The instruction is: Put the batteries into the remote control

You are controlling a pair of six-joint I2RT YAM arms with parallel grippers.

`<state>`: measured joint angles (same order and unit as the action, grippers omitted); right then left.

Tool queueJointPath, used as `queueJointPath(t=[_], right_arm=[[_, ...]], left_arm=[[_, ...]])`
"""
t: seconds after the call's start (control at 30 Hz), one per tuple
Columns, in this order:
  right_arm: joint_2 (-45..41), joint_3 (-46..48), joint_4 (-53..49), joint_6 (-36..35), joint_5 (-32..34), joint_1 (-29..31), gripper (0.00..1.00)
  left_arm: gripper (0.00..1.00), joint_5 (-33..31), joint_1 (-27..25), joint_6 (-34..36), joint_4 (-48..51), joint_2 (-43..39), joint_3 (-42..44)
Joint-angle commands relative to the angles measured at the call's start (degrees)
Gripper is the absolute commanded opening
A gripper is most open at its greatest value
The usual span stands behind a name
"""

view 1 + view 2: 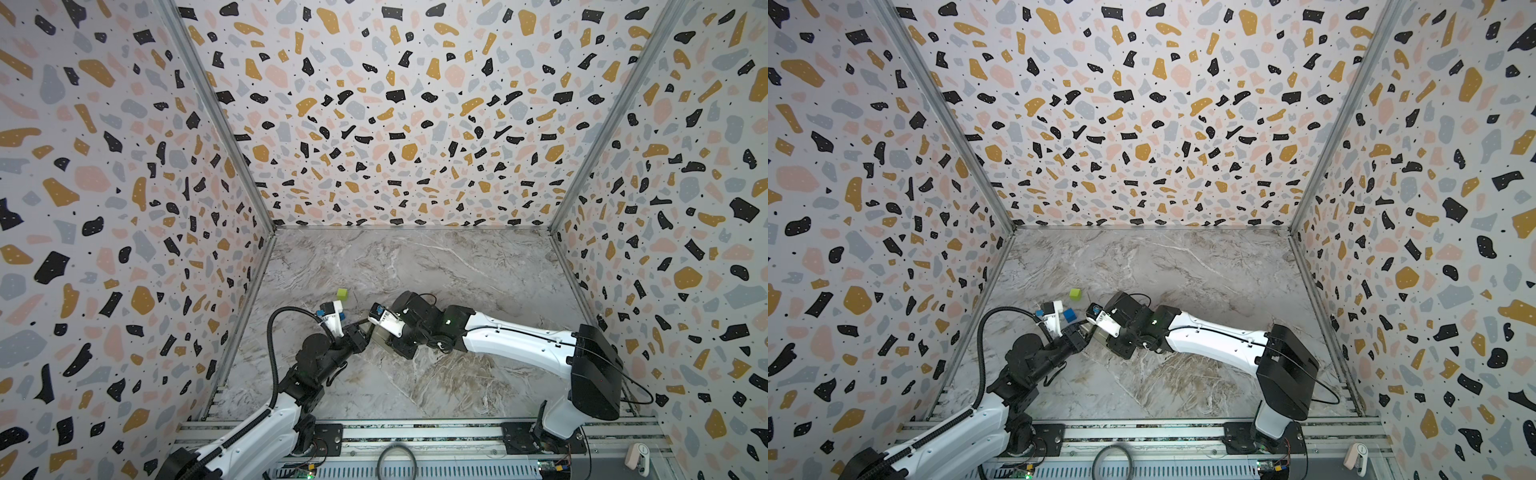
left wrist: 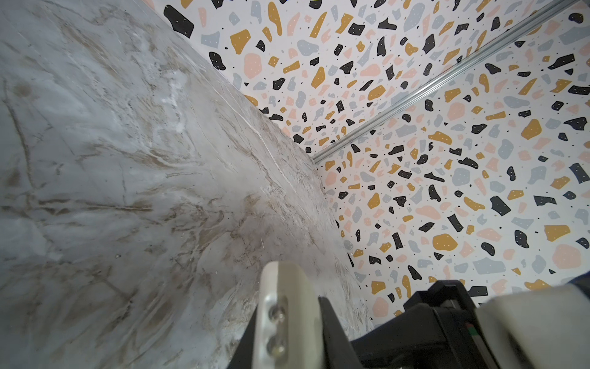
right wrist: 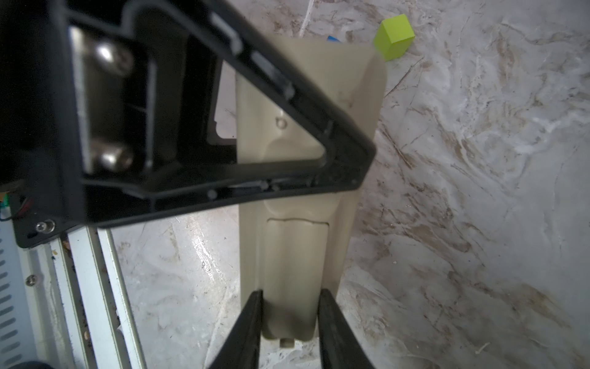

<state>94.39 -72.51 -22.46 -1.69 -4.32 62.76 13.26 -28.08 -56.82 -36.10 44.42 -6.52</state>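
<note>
Terrazzo-patterned walls (image 1: 395, 104) enclose a marble-look table (image 1: 457, 270) on three sides. Left arm: enters from 7 o'clock and reaches toward the table centre. A blue cube (image 1: 1070, 316) sits on the table just beside the left wrist, and a green cube (image 1: 343, 294) sits at 12 o'clock from the blue one, a little apart from it. Left gripper (image 1: 362, 332): jaws partly closed. In the right wrist view, one black triangular finger (image 3: 348, 169) of this gripper lies across the beige back of the remote control (image 3: 297, 255) at about mid-length. The jaws clamp the remote. Remote control: located just short of the table centre toward 8 o'clock, between the two grippers, back face up toward the right wrist camera. In both top views only a short beige patch (image 1: 380, 337) of it shows beneath the right wrist. A rectangular panel outline (image 3: 297, 221) is visible on the back toward the near end. The green cube (image 3: 394, 36) lies beyond the far end of the remote. Right gripper (image 3: 292, 294): jaws opening around the near end of the remote, one black finger (image 3: 252, 319) against each side of the raised back section. Right arm: enters from 4 o'clock and stretches low across the table toward 9 o'clock.
</note>
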Motion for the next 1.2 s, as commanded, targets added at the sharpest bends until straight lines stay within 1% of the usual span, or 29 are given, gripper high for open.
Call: queueJointPath(t=[0.0, 0.37, 0.63, 0.83, 1.0, 1.17], right_arm=[[-0.09, -2.31, 3.2, -0.6, -0.69, 0.83, 0.36], [-2.32, -1.28, 3.7, -0.63, 0.15, 1.13, 0.49], [-4.74, -0.13, 4.1, -0.37, 0.92, 1.22, 0.61], [-6.28, 0.58, 4.01, 0.04, 1.51, 1.22, 0.64], [-8.16, 1.72, 3.61, 0.63, 1.46, 0.98, 0.65], [-11.8, 5.28, 3.4, 1.73, 1.03, -0.32, 0.65]], left_arm=[[0.0, 5.2, -0.86, -1.2, -7.12, -1.06, -0.86], [0.0, 4.9, -0.84, -0.93, -6.06, -1.18, -1.07], [0.0, 5.24, -0.85, -0.41, -5.22, -1.24, -1.12], [0.0, 5.11, -0.86, -0.23, -4.37, -1.87, -0.95], [0.0, 4.92, -0.82, -0.22, -4.06, -2.15, -0.9], [0.0, 5.18, -0.77, -0.14, -3.68, -2.26, -1.12]])
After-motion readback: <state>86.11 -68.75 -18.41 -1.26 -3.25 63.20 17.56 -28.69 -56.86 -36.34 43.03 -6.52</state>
